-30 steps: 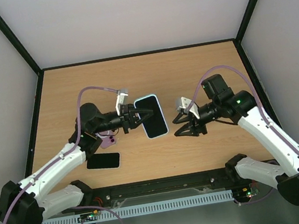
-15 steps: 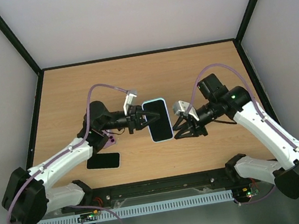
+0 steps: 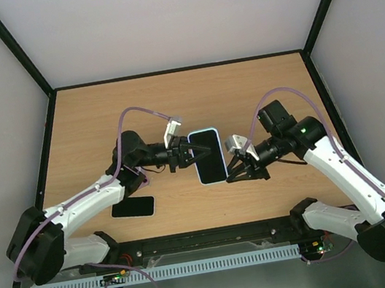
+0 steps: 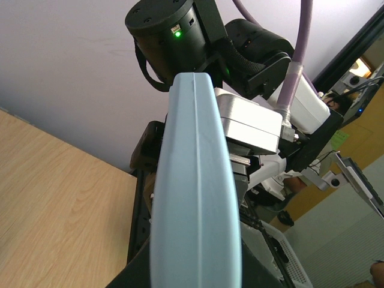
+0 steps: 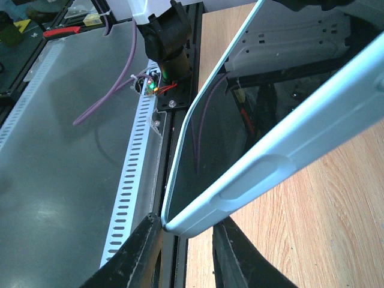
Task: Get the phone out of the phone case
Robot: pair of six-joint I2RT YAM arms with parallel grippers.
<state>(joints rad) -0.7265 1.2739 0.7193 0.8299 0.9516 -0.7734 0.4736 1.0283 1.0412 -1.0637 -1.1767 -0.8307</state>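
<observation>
Cased phone (image 3: 208, 156), clenched by left gripper (image 3: 183, 153), has been brought between the closing right gripper (image 3: 231, 170); peeling is set up, its grip unconfirmed.

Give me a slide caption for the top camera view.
Left gripper holds the light-blue cased phone by one long edge while the right gripper straddles its opposite edge.

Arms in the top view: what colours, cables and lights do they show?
The left arm and right arm have white shells, black joints and black bases. A purple cable loops along each. The left gripper and right gripper are black, with silver camera blocks. A green light glows on the right arm.
</observation>
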